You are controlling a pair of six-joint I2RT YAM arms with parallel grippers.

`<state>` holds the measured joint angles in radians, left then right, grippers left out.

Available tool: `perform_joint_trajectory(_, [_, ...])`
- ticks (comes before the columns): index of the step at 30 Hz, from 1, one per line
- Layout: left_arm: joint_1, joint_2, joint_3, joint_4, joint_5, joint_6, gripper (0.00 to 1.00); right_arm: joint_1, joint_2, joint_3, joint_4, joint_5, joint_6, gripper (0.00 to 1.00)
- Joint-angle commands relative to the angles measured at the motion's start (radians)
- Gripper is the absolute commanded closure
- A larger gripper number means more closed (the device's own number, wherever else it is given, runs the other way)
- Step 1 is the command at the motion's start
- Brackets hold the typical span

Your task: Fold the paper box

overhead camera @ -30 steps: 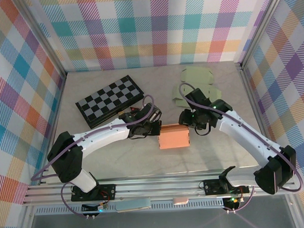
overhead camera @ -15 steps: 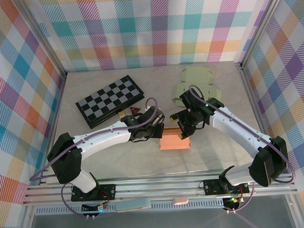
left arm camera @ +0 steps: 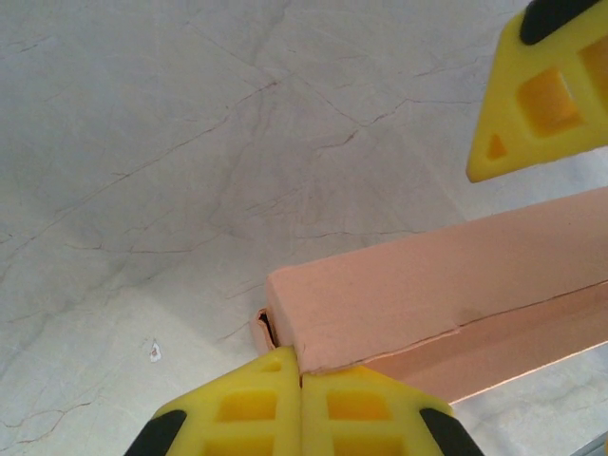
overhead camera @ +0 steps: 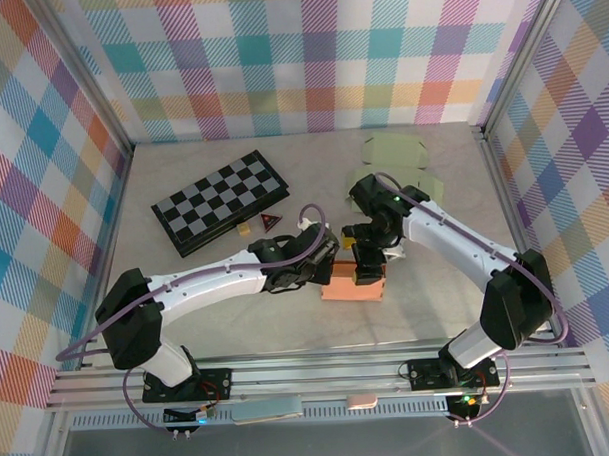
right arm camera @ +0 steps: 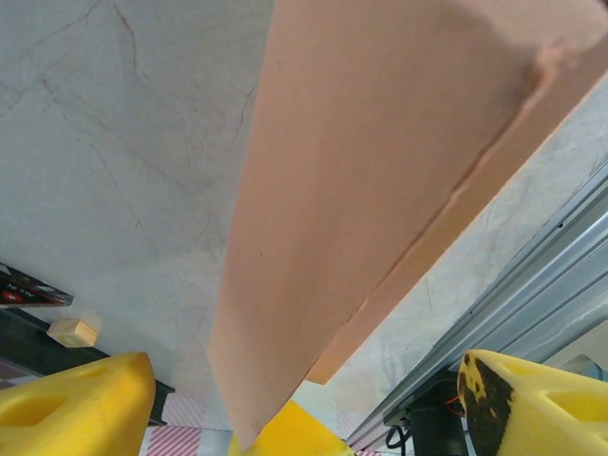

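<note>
The orange paper box (overhead camera: 349, 287) lies on the table in front of the arms, partly folded, with a long flap seam along its side (left arm camera: 427, 285). My left gripper (overhead camera: 324, 266) is shut, and its yellow fingertips (left arm camera: 301, 375) touch the box's left end corner. My right gripper (overhead camera: 370, 258) hovers open over the box's right part. In the right wrist view the box (right arm camera: 380, 171) runs between its spread fingers (right arm camera: 85, 394). One right finger (left arm camera: 541, 95) shows beyond the box in the left wrist view.
A folded chessboard (overhead camera: 221, 201) lies at the back left. Pale green flat paper sheets (overhead camera: 397, 160) lie at the back right. A small red triangular piece (overhead camera: 271, 222) sits behind the left gripper. An aluminium rail (overhead camera: 320, 373) runs along the near edge.
My right gripper has swung left and forward over the box and opened wider. My left gripper has slid right towards the box's left end, staying shut.
</note>
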<state>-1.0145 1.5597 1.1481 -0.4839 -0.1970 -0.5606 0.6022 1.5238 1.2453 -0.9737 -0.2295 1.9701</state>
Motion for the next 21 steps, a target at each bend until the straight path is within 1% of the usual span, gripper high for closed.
perform_joint_trajectory(1, [-0.02, -0.035, -0.023, 0.019, -0.03, -0.012, 1.0, -0.005, -0.017, -0.034, -0.014, -0.001, 0.046, 0.15])
perform_joint_trajectory(8, [-0.029, -0.035, -0.03, 0.021, -0.034, -0.017, 1.0, -0.004, -0.011, -0.091, 0.064, 0.025, 0.048, 0.14])
perform_joint_trajectory(10, [-0.029, -0.032, -0.027, 0.018, -0.032, -0.017, 1.0, -0.004, -0.007, -0.103, 0.105, 0.037, 0.036, 0.19])
perform_joint_trajectory(15, [-0.032, -0.029, -0.025, 0.017, -0.029, -0.019, 1.0, -0.004, 0.004, -0.113, 0.114, 0.042, 0.017, 0.31])
perform_joint_trajectory(21, [-0.032, -0.029, -0.027, 0.018, -0.021, -0.027, 1.0, -0.004, 0.001, -0.139, 0.135, 0.049, 0.003, 0.37])
